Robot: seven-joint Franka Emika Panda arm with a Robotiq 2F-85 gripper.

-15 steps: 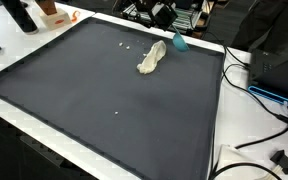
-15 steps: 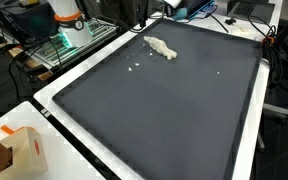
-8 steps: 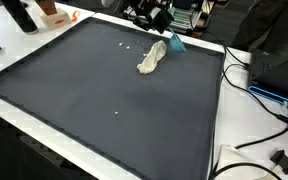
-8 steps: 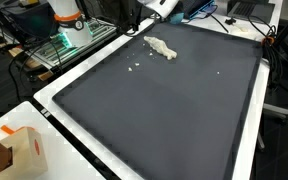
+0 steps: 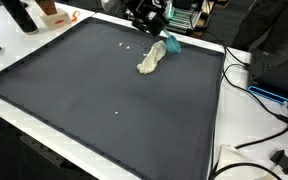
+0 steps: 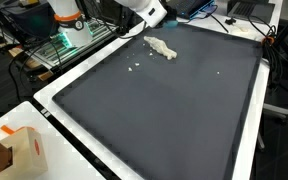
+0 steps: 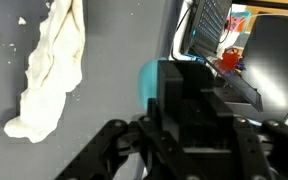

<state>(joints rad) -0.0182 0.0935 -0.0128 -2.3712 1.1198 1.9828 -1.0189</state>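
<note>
The table, topped with a dark grey mat inside a white border, carries a tiny white crumb near its middle. Farther on, close to the far edge, lies a lump of cream-white dough, with a small teal scoop just beside its far end. Above that edge hangs the black end effector, fingers spread and gripping the teal scoop.
</note>
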